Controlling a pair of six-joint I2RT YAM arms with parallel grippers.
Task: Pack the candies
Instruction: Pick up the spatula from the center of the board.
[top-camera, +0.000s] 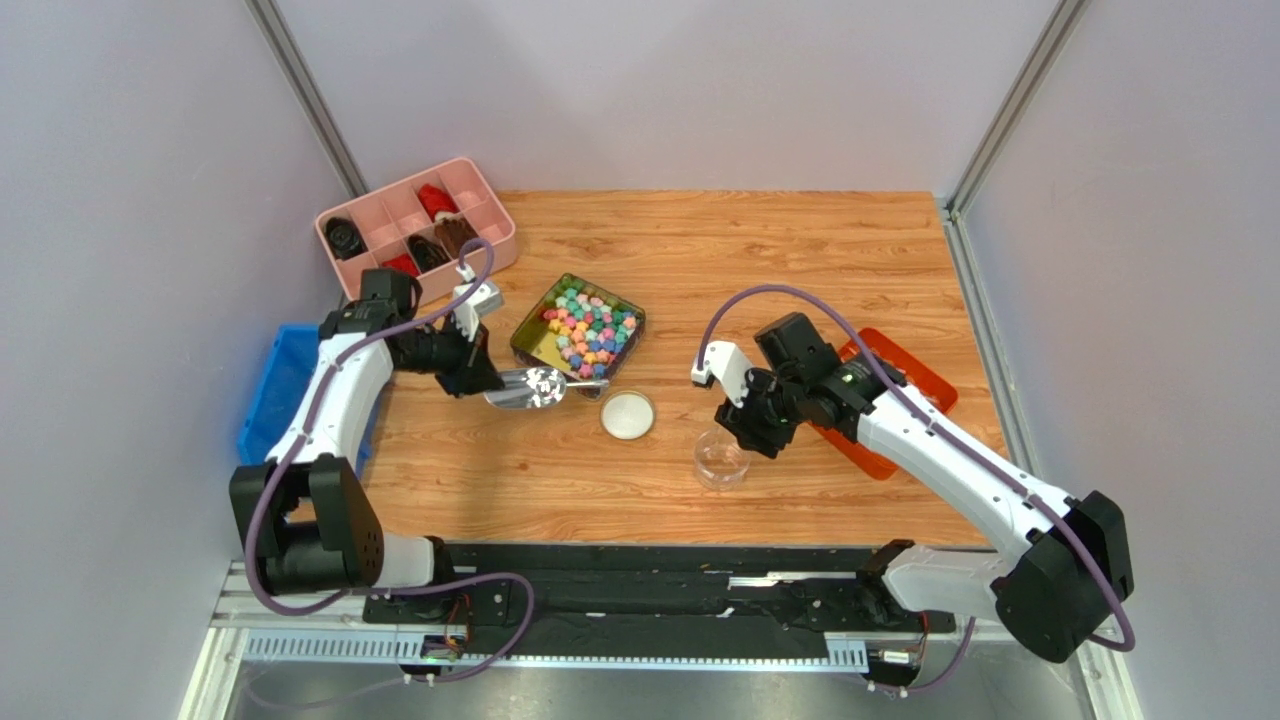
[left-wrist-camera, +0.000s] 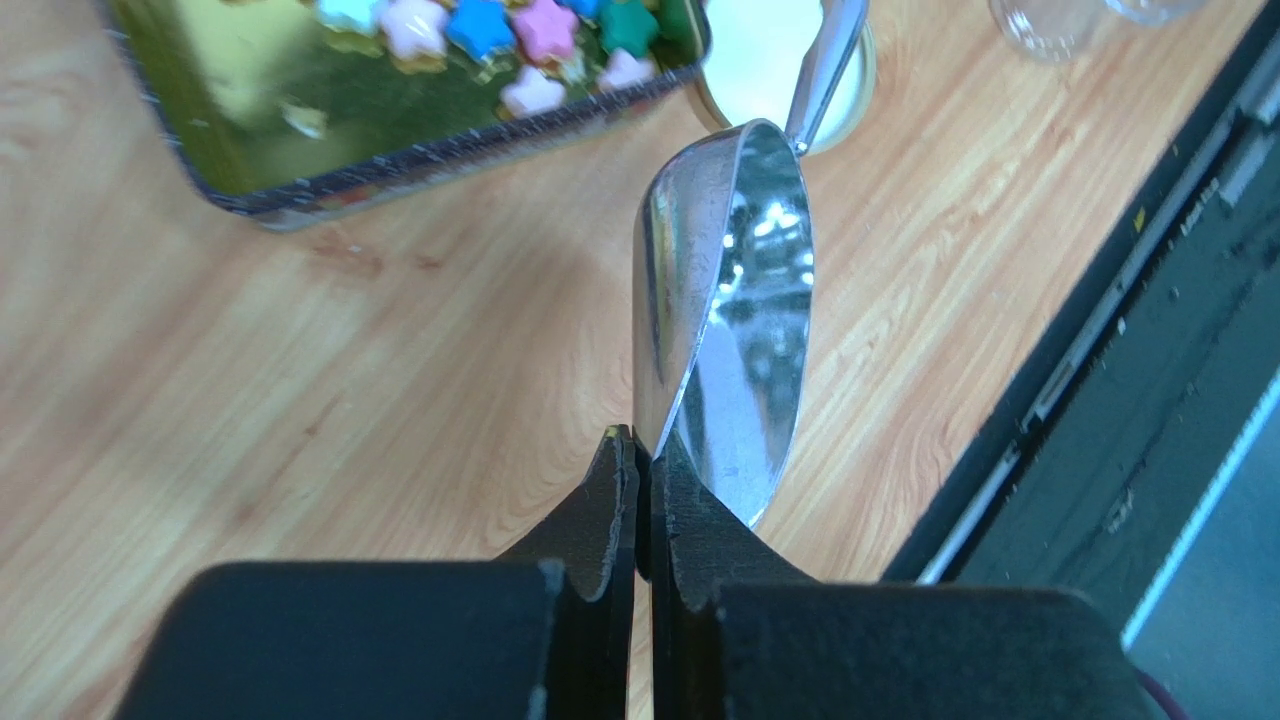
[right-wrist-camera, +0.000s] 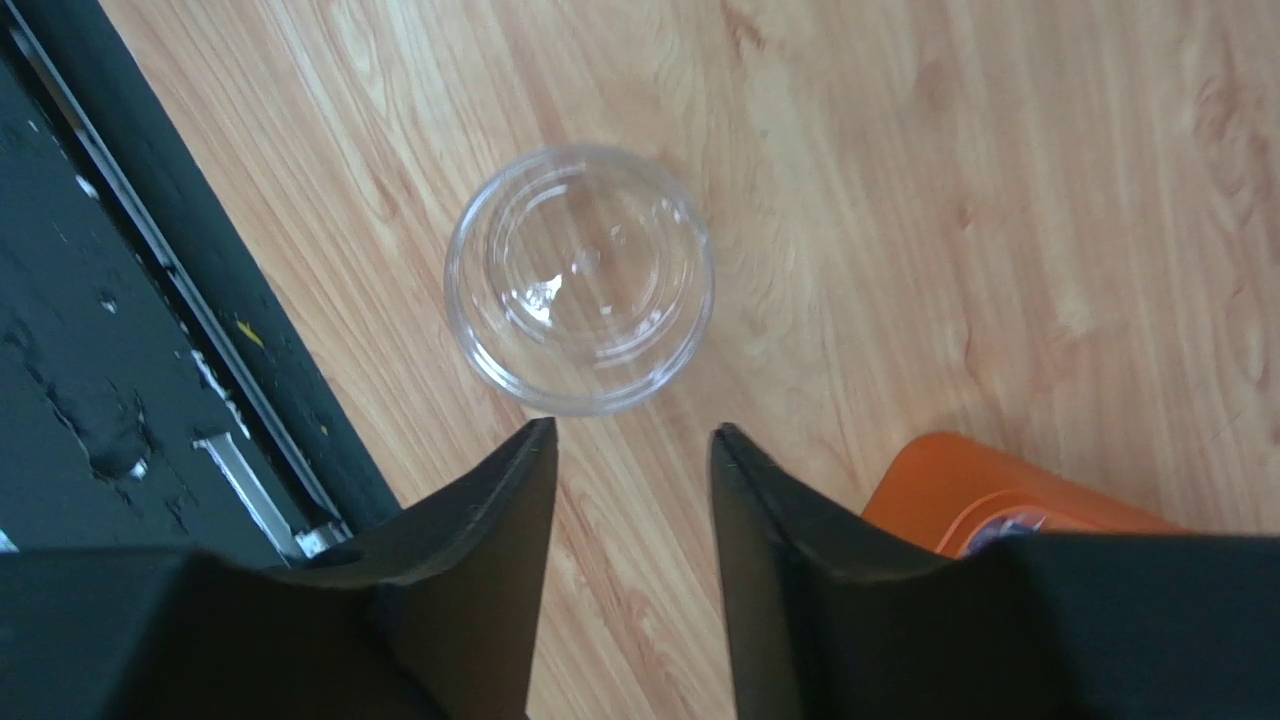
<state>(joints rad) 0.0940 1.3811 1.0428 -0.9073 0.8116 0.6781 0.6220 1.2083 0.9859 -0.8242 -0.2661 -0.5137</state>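
The candies (top-camera: 586, 330) are small pastel pieces, star-shaped in the left wrist view. They lie heaped in a shallow green-gold tin (top-camera: 537, 339) on the wooden table (top-camera: 842, 255), left of its middle. The left gripper (left-wrist-camera: 643, 446) is near the tin's near corner, its jaws pressed together on the rim of a metal scoop (left-wrist-camera: 721, 315). The scoop stands tilted on its side, its bowl empty and its handle pointing away toward a white lid (top-camera: 627, 414). Scoop and tin are apart, with a strip of bare wood between them.

The right gripper (right-wrist-camera: 631, 438) hovers with its jaws partly parted and nothing between them. A clear round jar (right-wrist-camera: 579, 278) stands upright just ahead of the fingertips, untouched. The jar is close to the table's near edge, where a black rail (right-wrist-camera: 120, 300) runs. An orange tray (right-wrist-camera: 977, 480) lies just beside the gripper, on the table's right side.

A pink compartment box (top-camera: 418, 225) sits at the far-left corner, reaching past the table's edge, and a blue bin (top-camera: 278, 390) sits off the left edge, beside the left arm. Open wood stretches across the far right of the table — and there is a smaller gap between lid and jar.
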